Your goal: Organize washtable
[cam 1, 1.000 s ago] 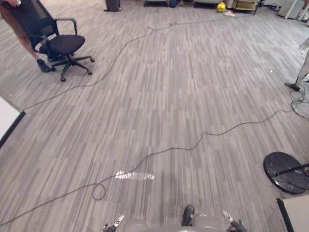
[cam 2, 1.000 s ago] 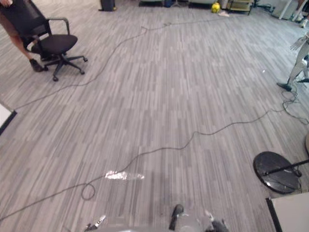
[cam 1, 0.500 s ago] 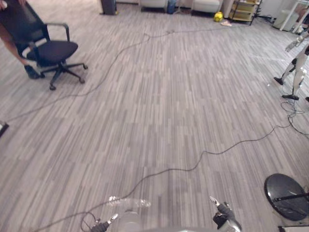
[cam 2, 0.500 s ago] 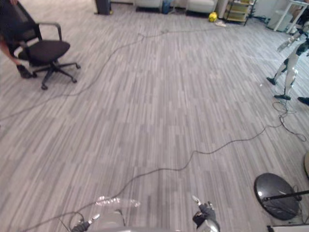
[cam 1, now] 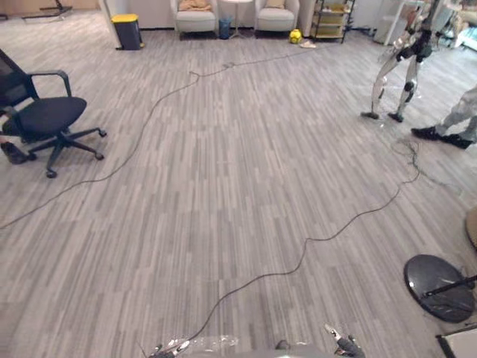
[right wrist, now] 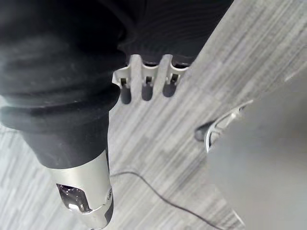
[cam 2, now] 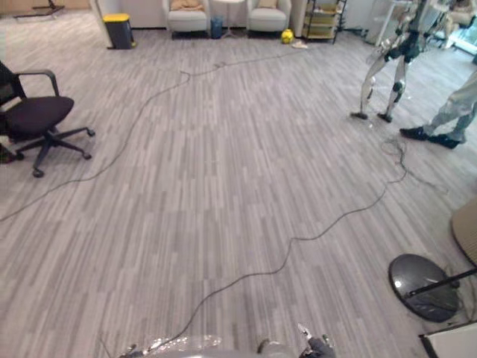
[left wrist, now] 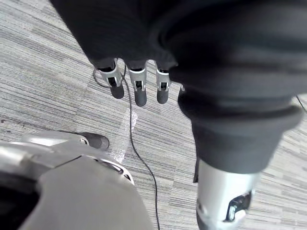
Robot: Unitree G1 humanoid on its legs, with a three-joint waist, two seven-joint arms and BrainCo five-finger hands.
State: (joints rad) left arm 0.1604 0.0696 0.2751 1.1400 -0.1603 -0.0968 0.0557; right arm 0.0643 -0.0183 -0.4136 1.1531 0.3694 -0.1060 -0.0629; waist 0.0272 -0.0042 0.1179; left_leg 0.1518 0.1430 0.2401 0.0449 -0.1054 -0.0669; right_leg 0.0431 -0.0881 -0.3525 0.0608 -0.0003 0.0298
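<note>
Both arms hang down at the robot's sides over bare grey plank floor (cam 1: 238,186). The left hand (left wrist: 138,92) has its fingers straight and slack, pointing down at the floor with the thumb apart, and nothing between them. The right hand (right wrist: 146,87) is the same: fingers loose and in a row, thumb off to one side, no load. From the head views I cannot tell where the washtable stands, so which way it lies from either hand, and how its long side runs, cannot be judged. The nearest furniture-like thing is a pale slab with a dark edge (cam 1: 459,341) in the lower right corner. It is just beside a round dark base (cam 1: 438,277) and on the right hand's side, well nearer that hand than the left. Whether it belongs to the washtable I cannot tell. Ahead there is open floor, with an office chair (cam 1: 43,119) far off to the left. Another humanoid (cam 1: 399,60) stands far off to the right, with a person's legs (cam 1: 456,119) beside it. My judgement is that no reach is possible from this stance. The body would first have to turn, probably rightward, and bring a work surface before the hands.
</note>
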